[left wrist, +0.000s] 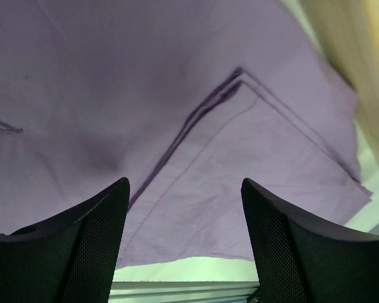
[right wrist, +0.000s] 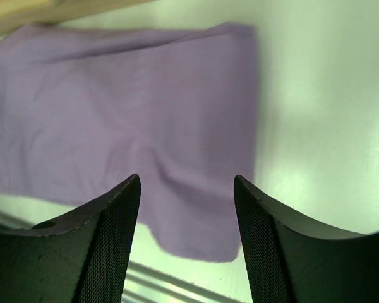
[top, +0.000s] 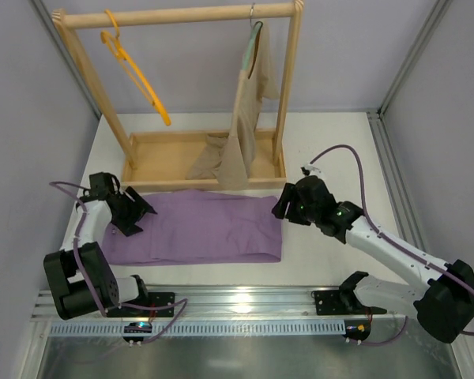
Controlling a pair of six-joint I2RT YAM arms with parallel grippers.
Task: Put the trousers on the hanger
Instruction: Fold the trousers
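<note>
Trousers [top: 197, 227] flat, long axis left-right | left gripper [left wrist: 184, 183] over one end, right gripper [right wrist: 186, 178] over the other, both spread, apparently empty | hanger [top: 134, 71] far-left on rack [top: 182, 14], nearer left arm

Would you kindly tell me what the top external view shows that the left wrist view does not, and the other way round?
Only the top external view shows the orange hanger hanging on the wooden rack, the beige garment hanging further right, and the right end effector at the right end of the trousers. Only the left wrist view shows the dark stitched seam running across the fabric. Both show the lilac trousers lying flat on the table, with the left end effector open over their left end.
</note>
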